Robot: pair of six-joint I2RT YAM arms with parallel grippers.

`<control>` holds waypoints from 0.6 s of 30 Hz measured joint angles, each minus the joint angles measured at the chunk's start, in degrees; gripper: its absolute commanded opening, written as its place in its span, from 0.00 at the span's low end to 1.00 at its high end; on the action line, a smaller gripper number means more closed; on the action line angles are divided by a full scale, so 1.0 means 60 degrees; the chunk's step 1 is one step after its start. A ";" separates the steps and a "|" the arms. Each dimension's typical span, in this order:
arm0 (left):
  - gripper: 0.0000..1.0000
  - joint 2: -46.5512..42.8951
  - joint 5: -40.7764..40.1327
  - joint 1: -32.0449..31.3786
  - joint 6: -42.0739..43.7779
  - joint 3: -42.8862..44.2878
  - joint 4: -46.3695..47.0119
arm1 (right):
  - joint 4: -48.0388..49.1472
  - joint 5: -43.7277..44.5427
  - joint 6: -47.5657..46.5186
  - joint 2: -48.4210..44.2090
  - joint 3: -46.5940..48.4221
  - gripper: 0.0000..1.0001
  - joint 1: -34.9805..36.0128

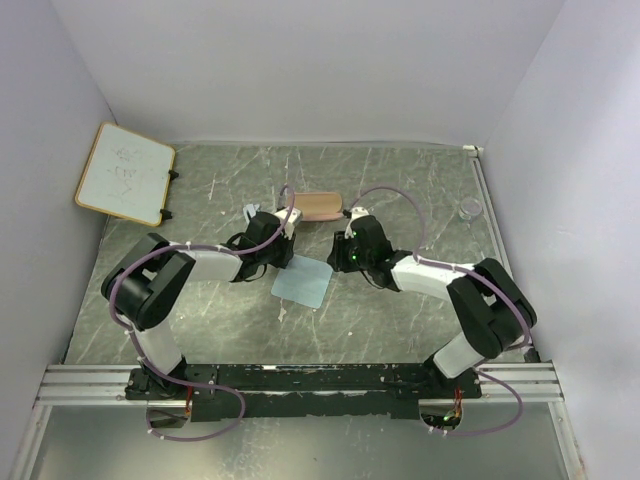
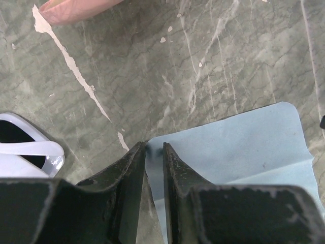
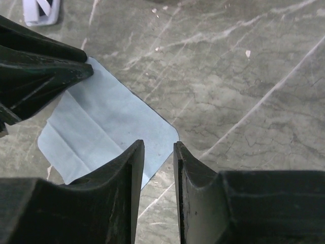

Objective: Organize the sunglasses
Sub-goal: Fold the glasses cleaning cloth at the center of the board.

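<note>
1. The pale blue cloth (image 1: pixel 303 283) lies flat on the grey table (image 1: pixel 400 320), between the two grippers.
2. The left gripper (image 2: pixel 154 147) is at one corner of the cloth. Its fingers stand slightly apart, with a narrow gap.
3. The right gripper (image 3: pixel 159 145) is at the neighbouring corner. Its fingers also leave only a narrow gap.
4. The sunglasses (image 2: pixel 30 148) lie on the table just to the left of the left gripper, apart from the cloth and not held. Only a part shows: a thin whitish frame around a dark lens, with a slim white arm across it.
5. Farther back, the pink case (image 1: pixel 320 207) lies on the table.
6. A whiteboard (image 1: pixel 125 172) is at the far left.
</note>
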 measured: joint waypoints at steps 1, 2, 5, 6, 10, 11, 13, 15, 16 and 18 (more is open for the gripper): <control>0.31 0.0007 0.0000 0.0000 0.0000 0.0011 -0.0007 | 0.0007 -0.0004 0.0004 0.0058 -0.0025 0.29 0.0004; 0.29 0.0018 0.0000 0.0000 0.0000 0.0018 0.0000 | 0.0007 -0.0004 0.0004 0.0146 -0.0040 0.29 0.0007; 0.29 0.0040 0.0000 0.0000 0.0000 0.0044 -0.0007 | 0.0007 -0.0004 0.0007 0.0393 -0.0047 0.29 0.0025; 0.29 0.0055 0.0000 0.0000 0.0000 0.0051 0.0000 | 0.0007 -0.0004 0.0011 0.0459 -0.0047 0.30 0.0040; 0.29 0.0080 0.0007 0.0000 0.0000 0.0091 -0.0004 | 0.0025 0.0000 0.0011 0.0710 -0.0047 0.31 0.0087; 0.29 0.0084 0.0007 0.0000 0.0000 0.0095 -0.0007 | 0.0040 0.0000 0.0015 0.0776 -0.0047 0.31 0.0095; 0.29 0.0091 0.0011 -0.0004 0.0000 0.0098 -0.0007 | 0.0135 0.0007 0.0026 0.0885 -0.0033 0.31 0.0113; 0.29 0.0091 0.0011 -0.0004 0.0000 0.0106 -0.0007 | 0.0189 0.0011 0.0040 0.0925 -0.0015 0.32 0.0124; 0.29 0.0091 0.0015 -0.0004 0.0000 0.0106 -0.0011 | 0.0193 0.0022 0.0040 0.0925 -0.0015 0.32 0.0127; 0.29 0.0095 0.0011 -0.0004 0.0000 0.0109 -0.0007 | 0.0222 0.0040 0.0040 0.0936 -0.0015 0.31 0.0138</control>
